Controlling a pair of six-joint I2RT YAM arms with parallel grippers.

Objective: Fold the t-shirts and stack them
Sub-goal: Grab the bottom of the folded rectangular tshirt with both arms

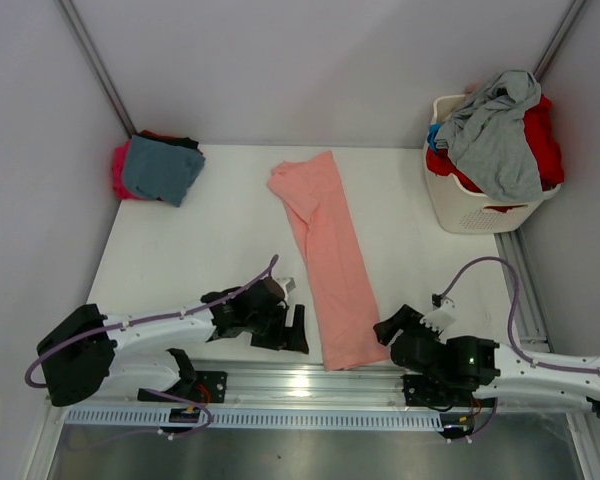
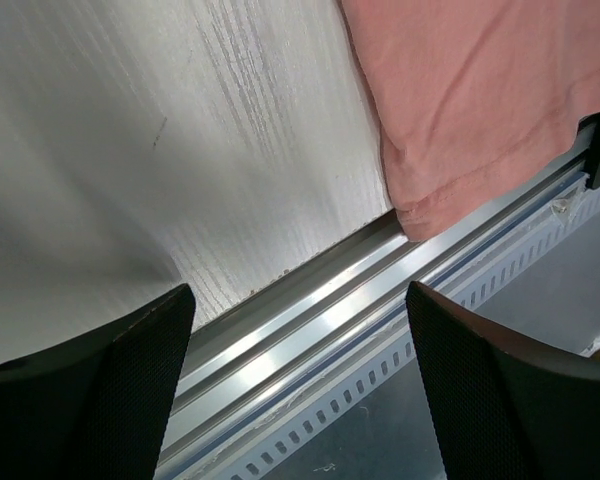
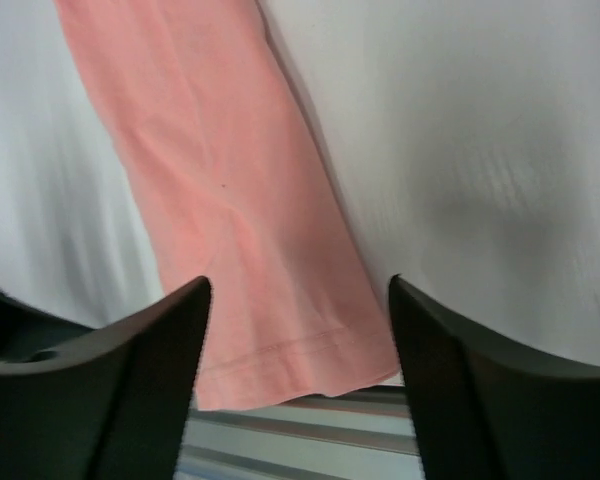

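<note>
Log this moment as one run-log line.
salmon-pink t-shirt: long folded strip, near end at table edge | left gripper: open, empty, left of strip | right gripper: open, empty, right of strip | teal-blue t-shirt: tops far-left stack

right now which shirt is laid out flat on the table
The salmon-pink shirt, folded into a long strip mid-table. The teal shirt tops the far-left stack; the grey shirt is heaped in the basket.
</note>
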